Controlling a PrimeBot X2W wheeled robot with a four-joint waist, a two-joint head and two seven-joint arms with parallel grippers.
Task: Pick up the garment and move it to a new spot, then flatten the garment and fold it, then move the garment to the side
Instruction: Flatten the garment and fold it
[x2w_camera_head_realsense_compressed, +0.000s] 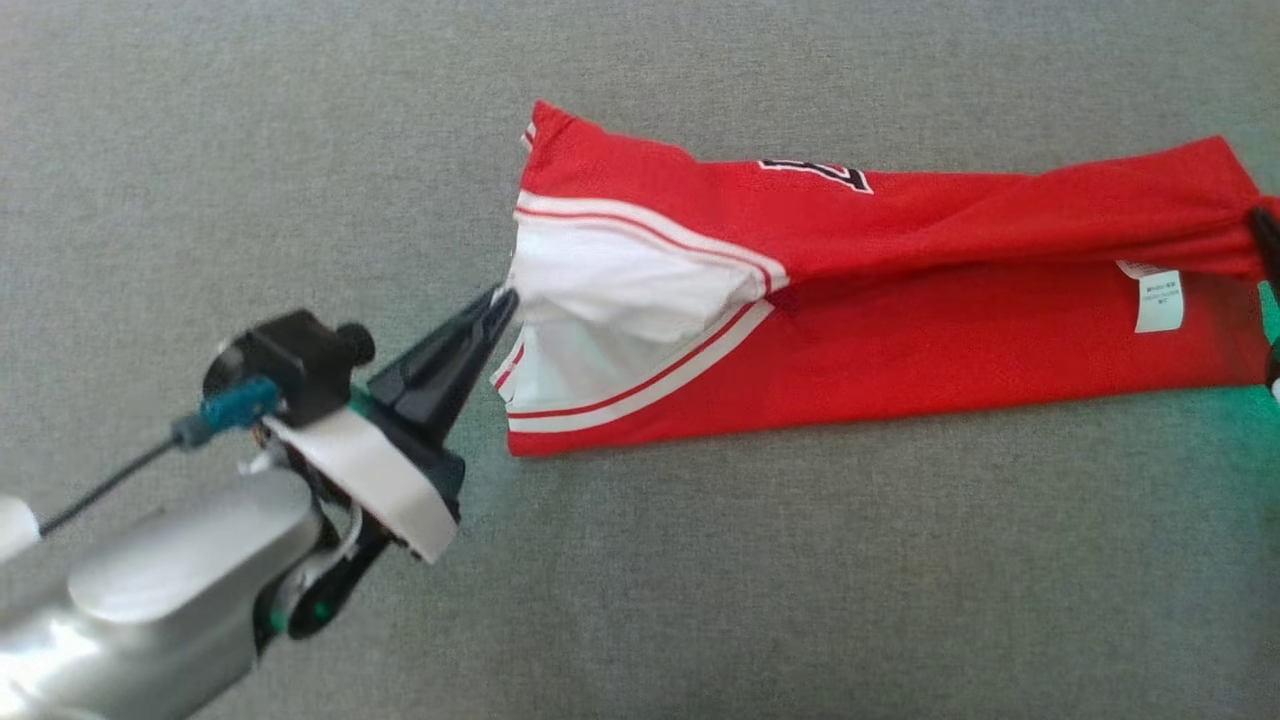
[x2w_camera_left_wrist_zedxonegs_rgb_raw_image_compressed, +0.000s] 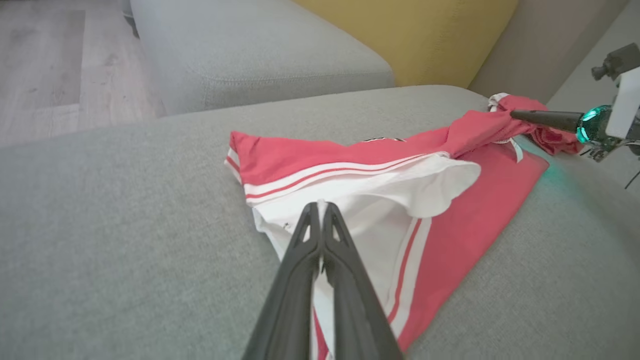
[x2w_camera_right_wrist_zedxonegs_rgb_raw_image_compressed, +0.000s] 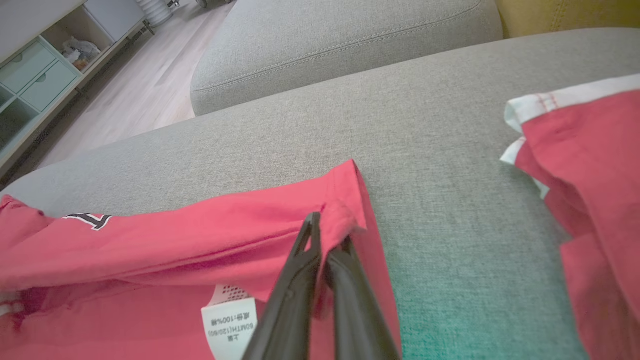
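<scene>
plenty of open room on the grey woven sofa cushion (x2w_camera_head_realsense_compressed: 300, 150) either side of the left gripper (x2w_camera_left_wrist_zedxonegs_rgb_raw_image_compressed: 320, 205), a hand could slide in flat there. Straight ahead of those fingers it's blocked by the red fabric jersey with white trim (x2w_camera_head_realsense_compressed: 900, 300), stretched right across to the right gripper (x2w_camera_right_wrist_zedxonegs_rgb_raw_image_compressed: 329, 229). Just right of the right fingers there's a bare lane of cushion, then another fold of the same red-and-white fabric (x2w_camera_right_wrist_zedxonegs_rgb_raw_image_compressed: 590, 150). Past both sets of tips it's open cushion up to a second grey upholstered block (x2w_camera_right_wrist_zedxonegs_rgb_raw_image_compressed: 350, 45)

On the red garment (x2w_camera_right_wrist_zedxonegs_rgb_raw_image_compressed: 150, 235), the care label (x2w_camera_right_wrist_zedxonegs_rgb_raw_image_compressed: 230, 327) reads "100%"; black numeral (x2w_camera_right_wrist_zedxonegs_rgb_raw_image_compressed: 87, 220) unreadable.
</scene>
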